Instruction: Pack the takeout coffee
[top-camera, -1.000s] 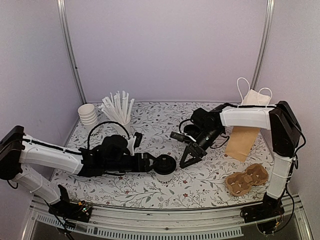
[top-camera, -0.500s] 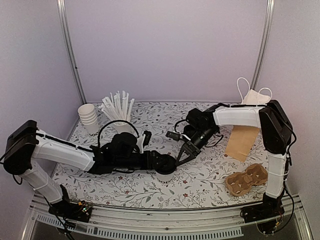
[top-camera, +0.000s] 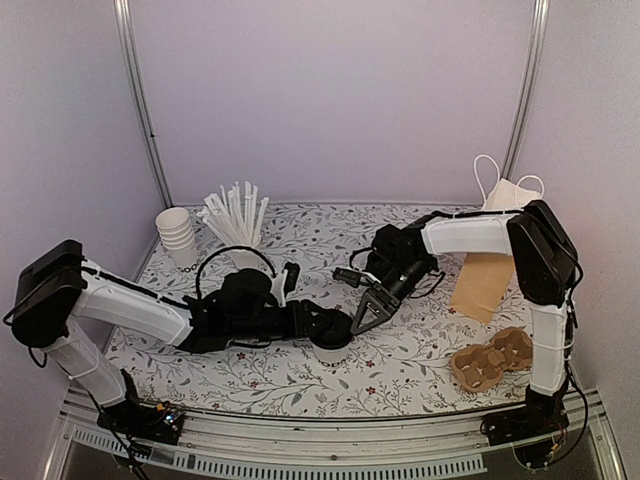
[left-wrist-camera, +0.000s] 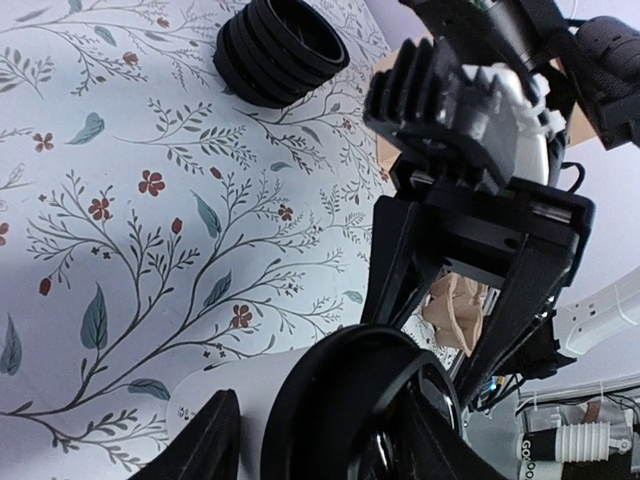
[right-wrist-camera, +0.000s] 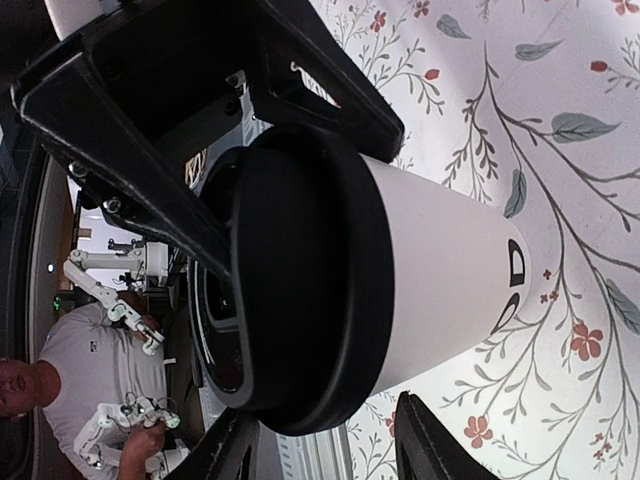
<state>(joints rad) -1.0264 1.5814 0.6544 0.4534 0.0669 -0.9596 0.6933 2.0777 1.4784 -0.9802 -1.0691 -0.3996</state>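
The takeout coffee (top-camera: 333, 330), a white paper cup with a black lid, stands on the flowered tablecloth in the middle of the top view. My left gripper (top-camera: 322, 326) reaches it from the left. In the left wrist view the cup (left-wrist-camera: 240, 400) sits between that gripper's (left-wrist-camera: 325, 445) fingers. In the right wrist view those fingers press the lid from both sides. My right gripper (top-camera: 362, 322) stands just right of the cup. Its fingers (right-wrist-camera: 430, 445) are spread at the lid's near side, and cloth shows between one finger and the cup wall (right-wrist-camera: 440, 270).
A stack of black lids (left-wrist-camera: 280, 50) lies behind the cup. A cardboard cup carrier (top-camera: 492, 358) sits front right, with a brown paper bag (top-camera: 485, 283) behind it. A stack of white cups (top-camera: 177, 232) and a holder of white straws (top-camera: 237, 215) stand back left.
The left jaws have narrowed onto the cup and the left arm has shifted right. The right gripper has barely moved and is still just right of the cup.
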